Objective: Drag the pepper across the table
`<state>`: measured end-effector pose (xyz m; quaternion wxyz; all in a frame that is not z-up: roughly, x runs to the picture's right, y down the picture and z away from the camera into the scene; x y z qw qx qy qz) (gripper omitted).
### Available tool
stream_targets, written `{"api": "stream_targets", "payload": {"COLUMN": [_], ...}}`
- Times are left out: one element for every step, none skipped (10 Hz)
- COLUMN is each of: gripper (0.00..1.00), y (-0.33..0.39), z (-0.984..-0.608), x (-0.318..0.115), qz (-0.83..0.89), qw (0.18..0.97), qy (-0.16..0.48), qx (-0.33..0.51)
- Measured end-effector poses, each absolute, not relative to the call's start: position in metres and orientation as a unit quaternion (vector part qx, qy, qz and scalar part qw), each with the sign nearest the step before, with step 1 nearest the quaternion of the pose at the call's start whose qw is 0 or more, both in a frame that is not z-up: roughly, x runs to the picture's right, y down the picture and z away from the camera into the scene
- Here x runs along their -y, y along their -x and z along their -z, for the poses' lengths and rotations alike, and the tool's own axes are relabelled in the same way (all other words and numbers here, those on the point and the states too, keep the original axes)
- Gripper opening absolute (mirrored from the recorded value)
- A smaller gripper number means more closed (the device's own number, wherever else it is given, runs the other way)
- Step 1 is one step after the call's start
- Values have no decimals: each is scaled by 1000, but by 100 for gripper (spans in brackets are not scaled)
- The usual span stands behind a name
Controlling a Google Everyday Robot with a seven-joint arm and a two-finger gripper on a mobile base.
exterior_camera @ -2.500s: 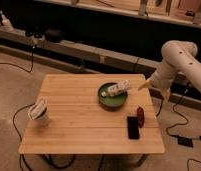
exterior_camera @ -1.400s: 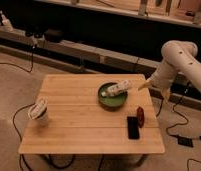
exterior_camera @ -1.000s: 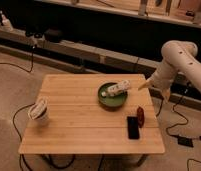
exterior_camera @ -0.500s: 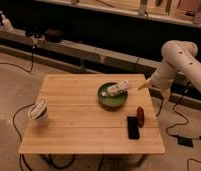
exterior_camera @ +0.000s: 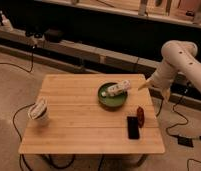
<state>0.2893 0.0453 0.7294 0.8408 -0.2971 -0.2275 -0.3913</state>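
Count:
- 1 desk (exterior_camera: pixel 84 135)

On it:
- 1 pepper (exterior_camera: pixel 140 114)
- 1 black phone (exterior_camera: pixel 133 127)
- 1 green bowl (exterior_camera: pixel 106 101)
- 1 pale object (exterior_camera: pixel 118 88) lying in the bowl
- 1 white cup-like thing (exterior_camera: pixel 38 110) near the left edge

Off it:
- 1 robot arm (exterior_camera: pixel 176 60)
- 1 tool (exterior_camera: pixel 143 85), at the desk's far right corner beside the bowl, jaws apart, empty
- Several dark cables (exterior_camera: pixel 16 117) on the floor, exact number unclear
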Motion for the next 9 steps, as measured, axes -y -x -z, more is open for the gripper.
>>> {"api": "stream_targets", "payload": {"gripper": [80, 80, 80, 80, 80, 80, 80, 80, 80], "y": [-291, -293, -294, -294, -295, -294, -296, -298, -297], "z": [-733, -739, -750, -761, -771, -780, -787, -792, -794], "x": [-52, -58, -65, -68, -69, -67, -65, -63, -61], "qz": [406, 426, 450, 474, 495, 517, 533, 546, 551], "qw": [832, 822, 810, 800, 793, 788, 784, 782, 780], "qy": [301, 298, 291, 275, 254, 223, 195, 172, 163], "qx": [230, 233, 239, 245, 249, 251, 250, 248, 247]}}
